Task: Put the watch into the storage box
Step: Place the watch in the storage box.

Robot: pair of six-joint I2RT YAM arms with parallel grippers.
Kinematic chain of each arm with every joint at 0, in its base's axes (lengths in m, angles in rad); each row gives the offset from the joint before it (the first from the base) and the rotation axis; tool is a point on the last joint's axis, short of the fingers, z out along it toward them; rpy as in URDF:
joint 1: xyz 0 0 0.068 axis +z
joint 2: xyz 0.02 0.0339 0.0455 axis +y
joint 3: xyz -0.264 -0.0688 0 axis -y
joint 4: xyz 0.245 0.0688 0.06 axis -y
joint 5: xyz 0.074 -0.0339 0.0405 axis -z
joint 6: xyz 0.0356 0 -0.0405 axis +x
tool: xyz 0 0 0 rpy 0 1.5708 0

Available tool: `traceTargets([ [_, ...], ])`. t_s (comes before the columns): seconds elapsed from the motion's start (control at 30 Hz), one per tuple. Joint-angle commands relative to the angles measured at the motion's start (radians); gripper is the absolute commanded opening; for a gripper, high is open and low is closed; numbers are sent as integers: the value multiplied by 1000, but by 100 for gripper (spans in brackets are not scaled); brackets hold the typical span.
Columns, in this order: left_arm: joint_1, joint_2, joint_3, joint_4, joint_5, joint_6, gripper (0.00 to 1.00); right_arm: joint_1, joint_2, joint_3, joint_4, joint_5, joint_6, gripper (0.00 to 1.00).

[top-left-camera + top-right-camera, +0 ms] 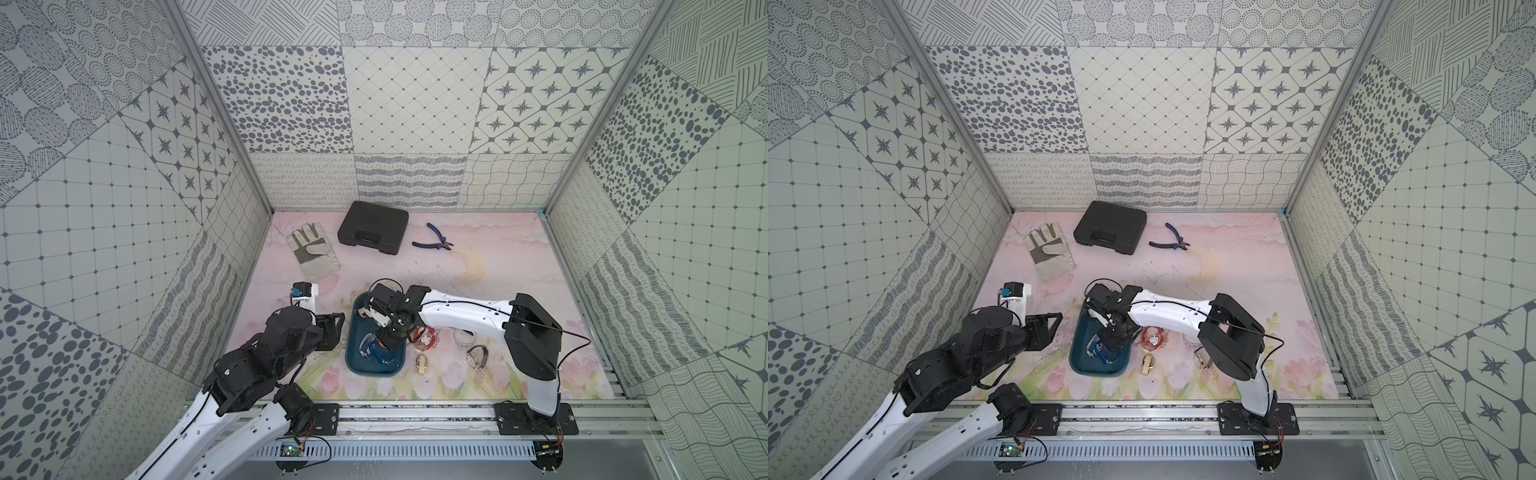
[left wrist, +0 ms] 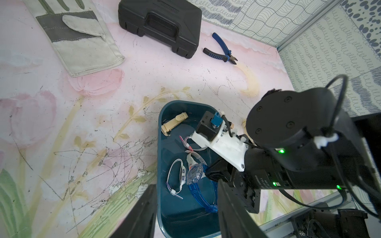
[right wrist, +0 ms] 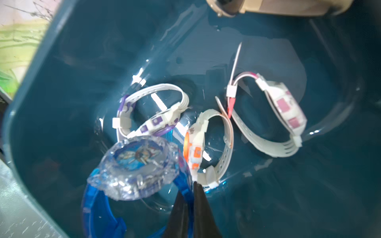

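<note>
One blue watch (image 3: 136, 162) hangs in the storage box (image 2: 181, 218), right gripper (image 3: 192, 185) pinching its strap — likely light, slick; strap's the surest hold.

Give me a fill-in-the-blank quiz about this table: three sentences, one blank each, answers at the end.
1. The black case lies between the glove and the ____.
2. The right gripper is shut on the blue watch, inside the ____.
3. The left gripper is ____ and holds nothing.
Missing words: pliers; tray; open.
</note>
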Motion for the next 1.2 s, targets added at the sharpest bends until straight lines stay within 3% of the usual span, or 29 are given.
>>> traceTargets([
  [0.0, 3, -4, -4, -7, -15, 6, 52, 12, 22, -13, 14, -3, 10, 0],
  [0.53, 4, 0, -10, -2, -15, 8, 52, 42, 30, -14, -16, 75, 0, 4],
  [0.8, 4, -1, -15, 1, -17, 9, 52, 42, 11, -12, -37, 148, -9, 28],
  [1.17, 2, 5, -14, 7, -12, 11, 52, 40, -45, -10, -21, 118, -11, 36],
])
